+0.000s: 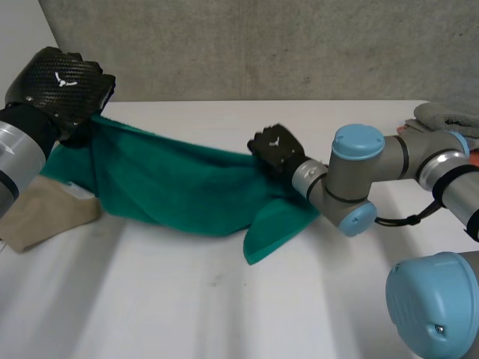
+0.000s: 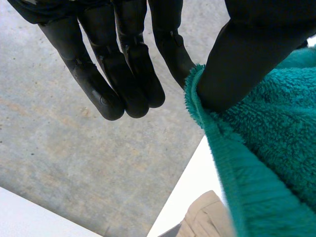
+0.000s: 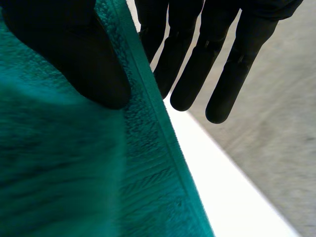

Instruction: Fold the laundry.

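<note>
The left hand (image 1: 61,81) is pinching the green towel (image 1: 179,187) under its thumb. The right hand (image 1: 275,149) is pinching its other end

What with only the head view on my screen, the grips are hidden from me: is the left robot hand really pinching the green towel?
Observer: Yes. In the left wrist view the left robot hand pinches the green towel at its hemmed edge, between the thumb and one finger; the other fingers hang straight, off the cloth.
Operator: And the right one?
Observer: In the right wrist view the right robot hand pinches it too: the thumb lies on the front just inside the hem, and a finger sits behind the edge.
</note>
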### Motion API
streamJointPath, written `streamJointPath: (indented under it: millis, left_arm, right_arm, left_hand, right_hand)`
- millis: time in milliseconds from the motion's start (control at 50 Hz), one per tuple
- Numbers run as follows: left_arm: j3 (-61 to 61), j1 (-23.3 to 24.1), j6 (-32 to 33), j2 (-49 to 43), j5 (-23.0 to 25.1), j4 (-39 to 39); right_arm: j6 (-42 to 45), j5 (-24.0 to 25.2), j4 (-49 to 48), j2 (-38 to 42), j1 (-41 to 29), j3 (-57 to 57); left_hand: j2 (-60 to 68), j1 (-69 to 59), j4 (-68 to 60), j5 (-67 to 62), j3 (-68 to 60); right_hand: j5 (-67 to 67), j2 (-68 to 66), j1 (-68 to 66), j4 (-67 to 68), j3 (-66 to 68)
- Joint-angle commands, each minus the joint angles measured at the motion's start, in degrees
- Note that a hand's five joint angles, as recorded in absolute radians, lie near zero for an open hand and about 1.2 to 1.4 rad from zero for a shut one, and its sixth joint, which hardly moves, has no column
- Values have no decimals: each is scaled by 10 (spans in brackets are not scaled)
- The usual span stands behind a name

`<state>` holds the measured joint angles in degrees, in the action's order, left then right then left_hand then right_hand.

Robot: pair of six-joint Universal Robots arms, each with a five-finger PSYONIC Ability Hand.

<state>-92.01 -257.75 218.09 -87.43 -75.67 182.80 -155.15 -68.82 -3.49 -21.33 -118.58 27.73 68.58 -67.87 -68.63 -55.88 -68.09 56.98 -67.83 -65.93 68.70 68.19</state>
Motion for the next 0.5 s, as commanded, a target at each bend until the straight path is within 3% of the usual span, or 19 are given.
streamJointPath:
  millis: [20, 60, 120, 280, 500]
  left_arm:
    - [38, -5, 1, -30, 4, 35]
    - [74, -1, -1, -49, -3, 61]
    - [136, 3, -8, -83, -36, 102]
    - [270, 24, -33, -185, -139, 143]
    - [226, 22, -66, -238, -128, 101]
  right_arm:
    - [-11, -139, -85, -58, 5, -45]
    - [-24, -192, -134, -98, 11, -50]
    - [-42, -225, -193, -163, 20, -33]
    - [-52, -206, -256, -305, 34, 112]
    - [-30, -191, -243, -398, 67, 386]
  left_hand:
    - [114, -121, -114, -141, -119]
    - [114, -121, -114, -141, -119]
    - [114, -121, -114, -141, -119]
    - [114, -121, -114, -141, -119]
    - [114, -121, -114, -141, -119]
  right_hand:
    - [130, -122, -141, 113, 118]
    - [130, -122, -141, 113, 118]
    - [130, -122, -141, 113, 118]
    - [130, -122, -141, 113, 118]
    - [130, -122, -141, 113, 118]
